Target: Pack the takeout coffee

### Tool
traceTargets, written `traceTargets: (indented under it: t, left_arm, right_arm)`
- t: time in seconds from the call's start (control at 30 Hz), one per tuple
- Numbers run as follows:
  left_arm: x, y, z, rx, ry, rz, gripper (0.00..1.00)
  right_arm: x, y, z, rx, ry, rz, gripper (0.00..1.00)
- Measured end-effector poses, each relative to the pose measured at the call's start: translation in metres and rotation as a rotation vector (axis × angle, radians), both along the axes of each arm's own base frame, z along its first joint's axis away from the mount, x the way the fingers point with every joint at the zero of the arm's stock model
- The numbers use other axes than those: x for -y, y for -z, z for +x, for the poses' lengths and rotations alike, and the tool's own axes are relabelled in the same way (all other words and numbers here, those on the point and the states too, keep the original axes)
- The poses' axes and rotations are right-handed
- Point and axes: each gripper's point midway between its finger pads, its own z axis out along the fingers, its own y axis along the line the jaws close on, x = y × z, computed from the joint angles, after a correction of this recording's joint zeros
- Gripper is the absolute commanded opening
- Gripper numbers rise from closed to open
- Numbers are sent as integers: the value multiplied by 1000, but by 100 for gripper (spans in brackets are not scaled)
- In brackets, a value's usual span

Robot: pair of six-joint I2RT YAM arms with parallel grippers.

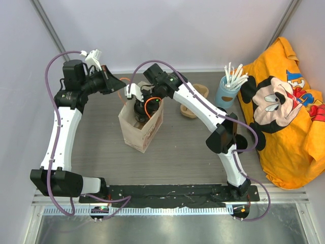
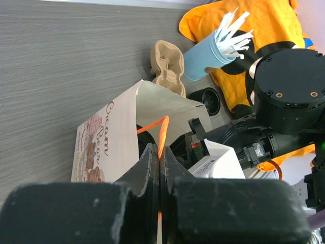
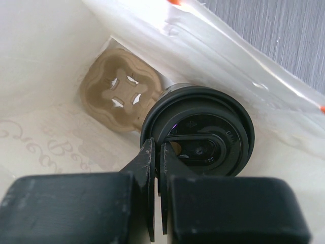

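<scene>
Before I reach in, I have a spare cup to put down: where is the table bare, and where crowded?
Bare: the table between the left arm and the paper bag, and on its near side. Crowded: back right, around the cardboard carrier, blue cup and orange shirt.

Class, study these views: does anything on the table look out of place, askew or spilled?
The crumpled orange cartoon-mouse T-shirt heaped at the right of the grey table looks out of place: clothing does not belong with coffee packing. Nothing appears spilled.
</scene>
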Motion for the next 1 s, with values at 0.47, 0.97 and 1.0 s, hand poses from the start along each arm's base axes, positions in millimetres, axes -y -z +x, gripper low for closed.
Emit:
traceTargets:
  t: [0.47, 0.97, 1.0]
  left_arm:
    - [11, 6, -3, -16, 84, -36, 2]
    - [14, 9, -2, -13, 116, -33, 2]
    - [14, 9, -2, -12, 118, -32, 2]
  right_arm:
    - [-13, 0, -10, 83, -144, -10, 1]
    - [-13, 9, 8, 171, -127, -63, 1]
    - [-12, 10, 9, 174, -124, -70, 1]
